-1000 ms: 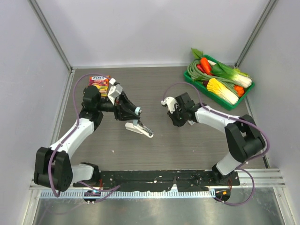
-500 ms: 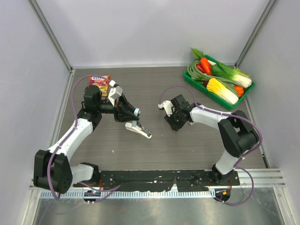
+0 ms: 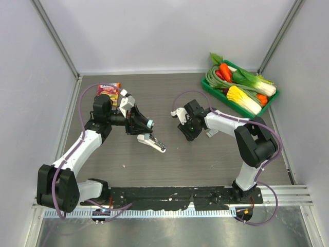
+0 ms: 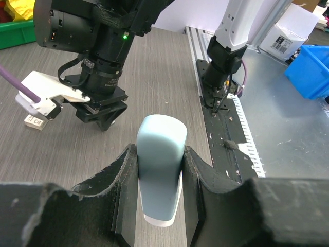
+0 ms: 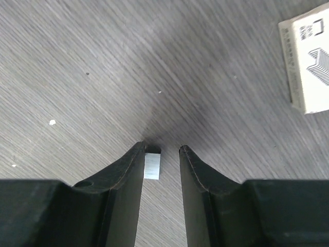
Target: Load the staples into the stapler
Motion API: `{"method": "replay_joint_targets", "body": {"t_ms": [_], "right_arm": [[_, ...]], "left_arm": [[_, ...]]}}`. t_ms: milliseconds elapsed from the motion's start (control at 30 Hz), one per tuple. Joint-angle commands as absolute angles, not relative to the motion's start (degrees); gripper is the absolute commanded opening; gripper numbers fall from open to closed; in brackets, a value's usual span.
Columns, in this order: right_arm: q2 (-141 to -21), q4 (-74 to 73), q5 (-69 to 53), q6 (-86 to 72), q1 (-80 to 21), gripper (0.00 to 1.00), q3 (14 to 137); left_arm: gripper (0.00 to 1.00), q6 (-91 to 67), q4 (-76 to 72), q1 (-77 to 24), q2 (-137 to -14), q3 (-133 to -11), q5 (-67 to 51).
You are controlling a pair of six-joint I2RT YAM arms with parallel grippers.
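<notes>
two claws, two different states. your left claw (image 4: 159, 154) is clamped on the pale blue stapler (image 4: 160, 175), pressed to both its sides. your right claw (image 5: 161, 147) stands partly open, tips down at the worktop (image 5: 77, 62), and grips nothing. a small silvery strip (image 5: 151, 166) lies between its fingers (image 5: 128, 185), against one and clear of the other. i take that strip for the staples. their box (image 5: 307, 64) lies flat on the worktop near the right claw, off to one side and apart from it.

the strip looks thin, stiff and very light. it is probably brittle along its length, since staples are only lightly stuck together. it lies flat on the wood, so there's little to get under. take it across its narrow width, by the two long edges, with the tips right down on the surface. close gently, because a hard squeeze could snap it or flick it away. the metal is likely slick, so keep it level when you carry it to the stapler.
</notes>
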State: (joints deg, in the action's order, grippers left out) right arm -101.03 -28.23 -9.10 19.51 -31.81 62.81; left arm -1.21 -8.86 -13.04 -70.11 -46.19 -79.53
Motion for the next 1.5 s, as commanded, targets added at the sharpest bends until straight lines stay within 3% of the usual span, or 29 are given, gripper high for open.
{"method": "replay_joint_targets", "body": {"t_ms": [0, 833, 1033, 1467], "right_arm": [[-100.37, -30.85, -10.19, 21.09, -32.17, 0.39, 63.72], [-100.11, -29.27, -5.8, 23.38, -34.19, 0.33, 60.56], [-99.76, -28.21, -4.75, 23.47, -34.28, 0.16, 59.77], [-88.6, -27.95, -5.97, 22.33, -34.36, 0.13, 62.05]], "left_arm": [[0.0, 1.22, -8.61, -12.66, -69.34, -48.78, -79.89], [0.0, 1.41, -8.35, -12.74, -70.58, -48.87, -80.07], [0.0, 1.32, -8.35, -12.66, -70.75, -48.69, -80.25], [0.0, 1.84, -7.74, -13.18, -73.65, -51.06, -81.21]]}}
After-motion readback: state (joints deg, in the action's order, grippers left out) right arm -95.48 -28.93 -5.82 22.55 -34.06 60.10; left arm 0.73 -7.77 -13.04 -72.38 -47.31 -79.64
